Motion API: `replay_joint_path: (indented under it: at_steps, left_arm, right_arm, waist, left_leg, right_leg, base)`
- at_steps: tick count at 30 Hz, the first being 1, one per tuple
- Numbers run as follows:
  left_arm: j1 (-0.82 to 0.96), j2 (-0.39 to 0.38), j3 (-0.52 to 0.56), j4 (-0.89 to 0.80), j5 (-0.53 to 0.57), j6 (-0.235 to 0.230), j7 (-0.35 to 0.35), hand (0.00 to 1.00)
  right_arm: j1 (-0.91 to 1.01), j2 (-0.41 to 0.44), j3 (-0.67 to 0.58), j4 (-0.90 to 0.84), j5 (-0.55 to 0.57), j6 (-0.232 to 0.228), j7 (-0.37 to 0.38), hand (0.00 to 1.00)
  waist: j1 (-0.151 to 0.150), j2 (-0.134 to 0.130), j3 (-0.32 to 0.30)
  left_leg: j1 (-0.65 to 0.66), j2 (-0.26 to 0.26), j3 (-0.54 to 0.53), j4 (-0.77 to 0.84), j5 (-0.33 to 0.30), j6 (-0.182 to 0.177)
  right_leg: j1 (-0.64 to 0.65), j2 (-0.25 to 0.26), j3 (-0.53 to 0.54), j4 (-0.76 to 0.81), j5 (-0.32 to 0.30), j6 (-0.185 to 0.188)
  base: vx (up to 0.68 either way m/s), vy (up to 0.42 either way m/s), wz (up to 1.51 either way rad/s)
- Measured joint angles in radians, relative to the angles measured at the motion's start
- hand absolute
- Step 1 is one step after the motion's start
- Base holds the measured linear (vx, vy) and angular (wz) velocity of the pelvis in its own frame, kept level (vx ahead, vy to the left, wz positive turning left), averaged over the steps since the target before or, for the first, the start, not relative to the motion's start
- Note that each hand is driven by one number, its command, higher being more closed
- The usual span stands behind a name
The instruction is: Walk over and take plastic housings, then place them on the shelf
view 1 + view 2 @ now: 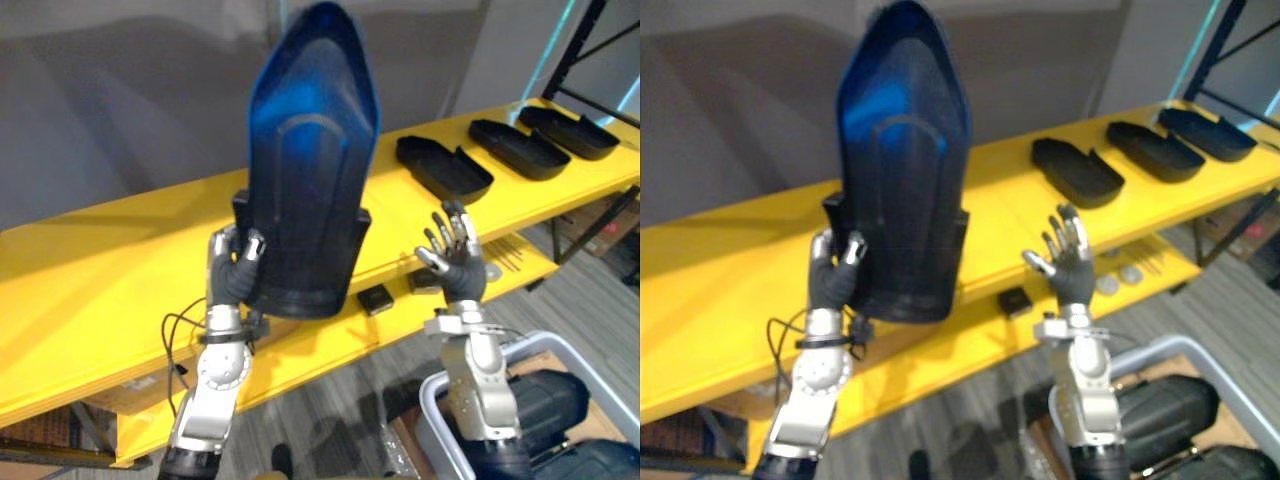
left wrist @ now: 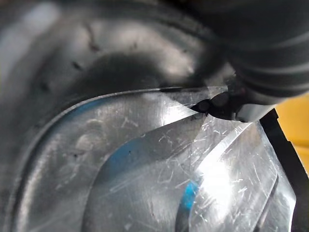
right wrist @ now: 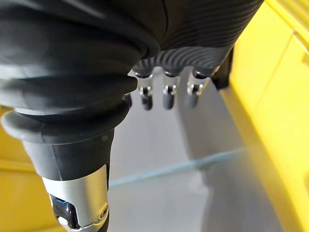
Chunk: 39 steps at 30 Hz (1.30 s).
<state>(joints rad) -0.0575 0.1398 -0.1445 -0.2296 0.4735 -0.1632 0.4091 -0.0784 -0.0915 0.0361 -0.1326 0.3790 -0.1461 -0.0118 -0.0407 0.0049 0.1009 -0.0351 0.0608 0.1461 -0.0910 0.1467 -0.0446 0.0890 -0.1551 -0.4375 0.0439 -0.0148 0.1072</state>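
Left hand [image 1: 236, 270], left of centre, is raised with fingers curled round the housing [image 1: 310, 170]. Right hand [image 1: 457, 262], right of centre, stands upright, fingers spread.

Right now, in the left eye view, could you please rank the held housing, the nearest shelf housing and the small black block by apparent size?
1. Held housing, but it is nearest the camera.
2. Nearest shelf housing.
3. Small black block.
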Motion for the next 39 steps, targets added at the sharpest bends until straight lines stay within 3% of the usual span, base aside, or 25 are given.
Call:
replay_joint_path:
  at_steps: [6, 14, 32, 39]
  left_arm:
    - [-0.052, 0.000, -0.075, 0.017, 0.124, 0.041, 0.050, 1.00]
    - [-0.072, 0.008, -0.110, 0.056, 0.134, 0.081, 0.103, 1.00]
    - [-0.098, 0.050, -0.137, 0.085, 0.134, 0.122, 0.159, 1.00]
    - [-0.098, 0.051, -0.135, 0.085, 0.134, 0.122, 0.164, 1.00]
  right_arm:
    - [-0.041, -0.014, 0.065, 0.031, 0.010, 0.045, 0.046, 0.00]
    - [-0.045, -0.030, 0.086, 0.038, 0.080, 0.112, 0.077, 0.00]
    - [-0.054, -0.072, 0.137, 0.061, 0.150, 0.142, 0.105, 0.00]
    - [-0.054, -0.094, 0.141, 0.057, 0.197, 0.151, 0.190, 0.00]
  waist:
    - [0.000, 0.005, -0.003]
    - [0.001, 0.009, -0.033]
    - [0.002, 0.005, -0.066]
    - [0.001, 0.000, -0.071]
  left_leg:
    - [0.001, 0.003, 0.000, 0.000, 0.006, 0.001]
    - [-0.002, 0.009, 0.004, 0.000, 0.009, 0.001]
    - [-0.002, 0.019, 0.005, 0.000, 0.012, -0.005]
    - [-0.003, 0.020, 0.007, 0.000, 0.012, -0.005]
  right_leg:
    - [-0.003, 0.001, 0.000, 0.011, -0.007, -0.011]
    - [-0.015, 0.004, 0.008, 0.008, -0.004, -0.014]
    - [0.000, 0.021, 0.009, -0.031, 0.015, -0.017]
    - [0.003, 0.025, 0.011, -0.038, 0.025, -0.018]
  base:
    - [-0.03, 0.002, 0.01]
    - [-0.02, 0.000, -0.03]
    - [0.00, 0.000, 0.00]
    - [0.00, 0.000, 0.00]
